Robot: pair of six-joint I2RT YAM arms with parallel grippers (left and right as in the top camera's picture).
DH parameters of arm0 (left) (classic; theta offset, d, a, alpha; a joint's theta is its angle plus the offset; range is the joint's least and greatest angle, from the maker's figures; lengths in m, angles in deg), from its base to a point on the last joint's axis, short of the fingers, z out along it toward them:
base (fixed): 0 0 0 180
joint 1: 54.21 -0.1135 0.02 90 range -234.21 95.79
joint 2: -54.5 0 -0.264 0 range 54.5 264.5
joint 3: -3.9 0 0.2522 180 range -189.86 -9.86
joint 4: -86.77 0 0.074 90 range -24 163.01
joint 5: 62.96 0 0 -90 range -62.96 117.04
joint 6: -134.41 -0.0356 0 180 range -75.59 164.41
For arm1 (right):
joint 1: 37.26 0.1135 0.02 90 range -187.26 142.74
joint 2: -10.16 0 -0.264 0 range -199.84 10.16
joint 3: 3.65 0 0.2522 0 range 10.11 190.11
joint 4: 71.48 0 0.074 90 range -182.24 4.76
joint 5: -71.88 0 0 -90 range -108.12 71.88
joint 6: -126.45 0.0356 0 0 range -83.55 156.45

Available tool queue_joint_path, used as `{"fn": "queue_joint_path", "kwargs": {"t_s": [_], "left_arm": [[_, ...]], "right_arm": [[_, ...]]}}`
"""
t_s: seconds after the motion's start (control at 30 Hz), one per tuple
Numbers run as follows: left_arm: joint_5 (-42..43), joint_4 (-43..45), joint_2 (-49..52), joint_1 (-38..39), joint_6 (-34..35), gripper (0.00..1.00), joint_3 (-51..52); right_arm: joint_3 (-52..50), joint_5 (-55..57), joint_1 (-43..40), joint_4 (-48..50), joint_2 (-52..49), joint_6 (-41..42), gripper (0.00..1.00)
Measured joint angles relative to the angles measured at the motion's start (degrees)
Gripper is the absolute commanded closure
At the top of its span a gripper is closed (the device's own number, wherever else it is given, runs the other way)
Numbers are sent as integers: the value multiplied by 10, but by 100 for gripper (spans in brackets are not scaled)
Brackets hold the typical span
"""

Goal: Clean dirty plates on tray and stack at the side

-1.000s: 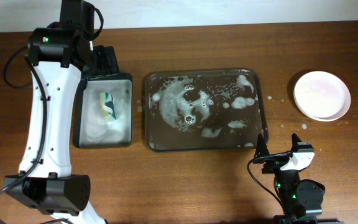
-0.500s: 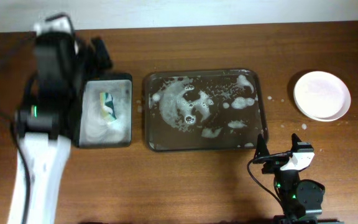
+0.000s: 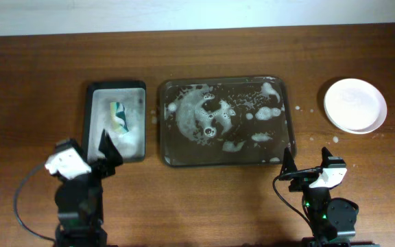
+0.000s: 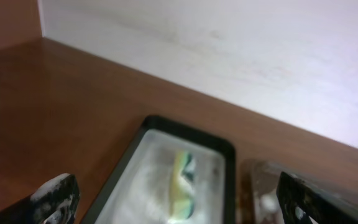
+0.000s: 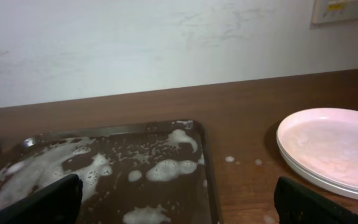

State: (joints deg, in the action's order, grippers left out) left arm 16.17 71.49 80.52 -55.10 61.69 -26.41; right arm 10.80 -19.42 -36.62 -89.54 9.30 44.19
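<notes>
Plates (image 3: 355, 104) piled — count unclear — beside sudsy tray (image 3: 225, 159)

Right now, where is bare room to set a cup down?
Bare wood: left of the small tray, in front of the big tray, and between it and the plates, with foam drops. Between the trays it is tight.

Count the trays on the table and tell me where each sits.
2. The large dark grey tray, sudsy, sits mid-table; the smaller black tray, holding foam and a sponge, lies just to its left. None appears hidden.
</notes>
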Motion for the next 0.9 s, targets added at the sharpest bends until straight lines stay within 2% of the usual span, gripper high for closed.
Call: {"fn": "queue_joint_path", "kwargs": {"t_s": [0.17, 0.53, 0.7, 0.9], "left_arm": [[2, 14, -78, -19, -15, 1, 73], [12, 18, -195, -40, -62, 1, 123], [15, -2, -233, -40, -75, 1, 151], [43, -26, -251, -40, -135, 1, 158]], "right_arm": [[0, 0, 0, 0, 0, 0, 2], [0, 0, 0, 0, 0, 0, 2], [0, 0, 0, 0, 0, 0, 1], [0, 0, 0, 0, 0, 0, 1]]}}
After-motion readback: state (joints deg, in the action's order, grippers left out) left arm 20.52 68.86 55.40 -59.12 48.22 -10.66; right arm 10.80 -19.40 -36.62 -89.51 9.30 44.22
